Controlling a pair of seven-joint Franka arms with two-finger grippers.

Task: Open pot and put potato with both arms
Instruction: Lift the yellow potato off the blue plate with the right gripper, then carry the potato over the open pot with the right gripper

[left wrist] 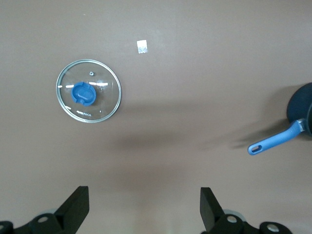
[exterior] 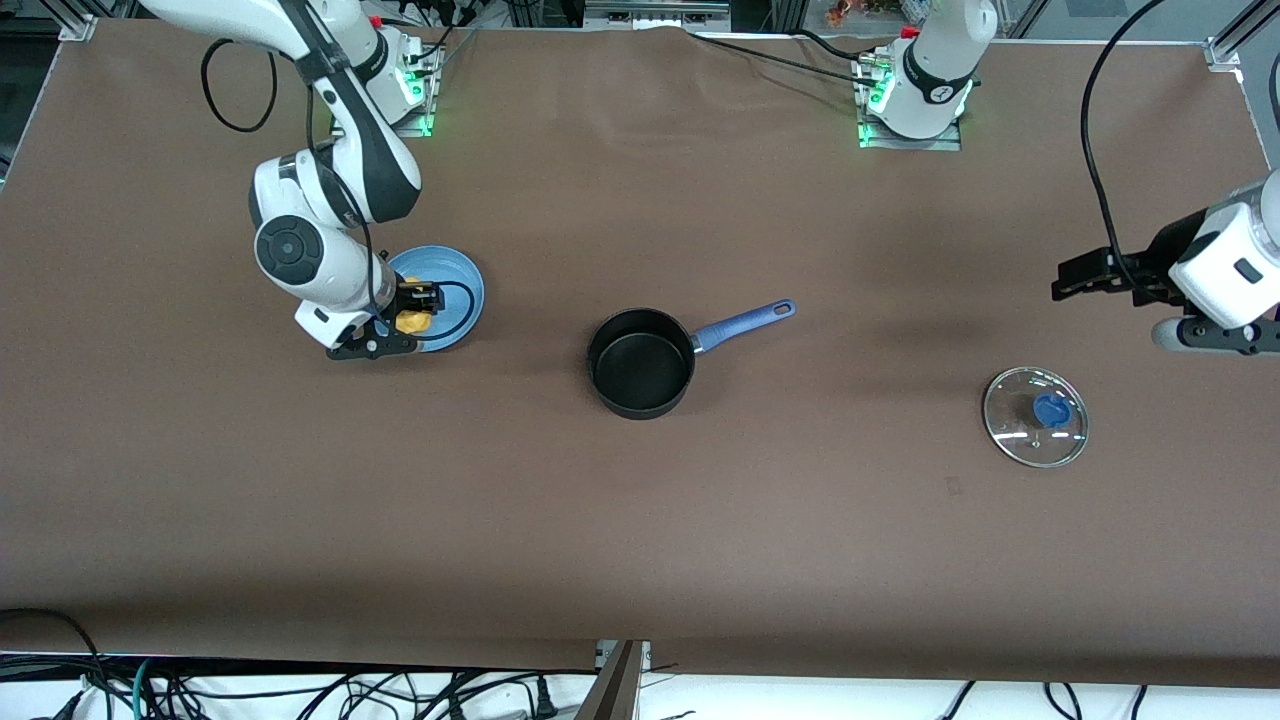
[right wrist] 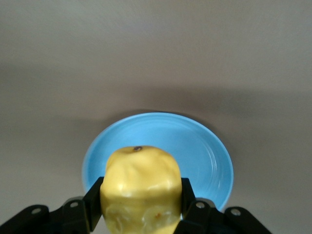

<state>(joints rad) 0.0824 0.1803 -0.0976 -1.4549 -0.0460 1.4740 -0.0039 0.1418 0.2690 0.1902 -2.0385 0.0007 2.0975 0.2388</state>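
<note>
The potato [right wrist: 140, 187] is clamped in the right gripper [right wrist: 141, 202] over the plate [exterior: 455, 275], mid-left of frame; the left gripper [left wrist: 144, 207] is held wide over the brown worktop [exterior: 640, 520].

The right arm's black two-finger gripper [right wrist: 141, 207] is closed on the lumpy yellow potato [right wrist: 140, 187], low over the table, while the left arm's black two-finger gripper [left wrist: 144, 207] hangs with fingers wide apart.

I see a brown cloth [exterior: 640, 540] covering the whole table, with soft creases near the top. Under its near edge lie black cables [exterior: 300, 695] on a white floor. Green lights [exterior: 862, 130] glow at two metal plates [exterior: 912, 138].
</note>
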